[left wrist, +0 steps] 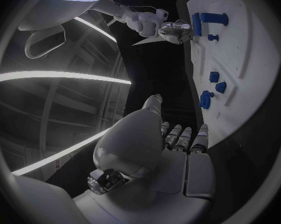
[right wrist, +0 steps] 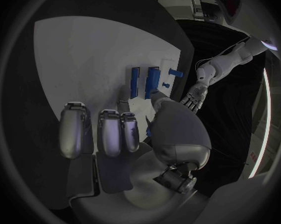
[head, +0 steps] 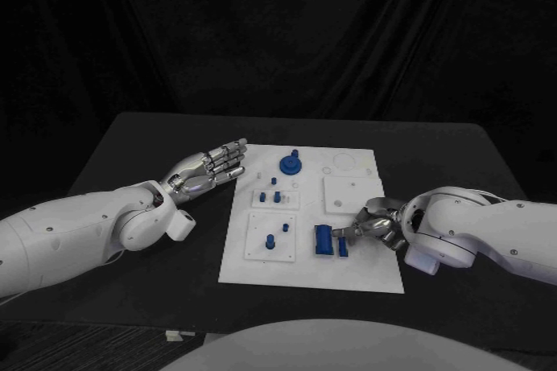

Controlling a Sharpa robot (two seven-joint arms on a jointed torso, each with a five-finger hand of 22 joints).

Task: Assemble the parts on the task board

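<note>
The white task board (head: 360,270) lies in the middle of the black table. Blue parts stand on it: a round piece with a peg (head: 291,162), small pegs (head: 278,197) and two flat bars (head: 323,240) side by side. My right hand (head: 373,224) hovers at the board's right side, thumb and fingertips above the end of the nearer bar (head: 344,242), which lies flat on the board. In the right wrist view its fingers (right wrist: 103,129) are curled above the board, near the bars (right wrist: 152,80). My left hand (head: 209,170) hovers left of the board, fingers extended, holding nothing.
A raised white square plate (head: 348,190) and round recesses (head: 346,160) take up the board's far right. Bare black table (head: 139,158) runs round the board on all sides. Black curtain stands behind the table.
</note>
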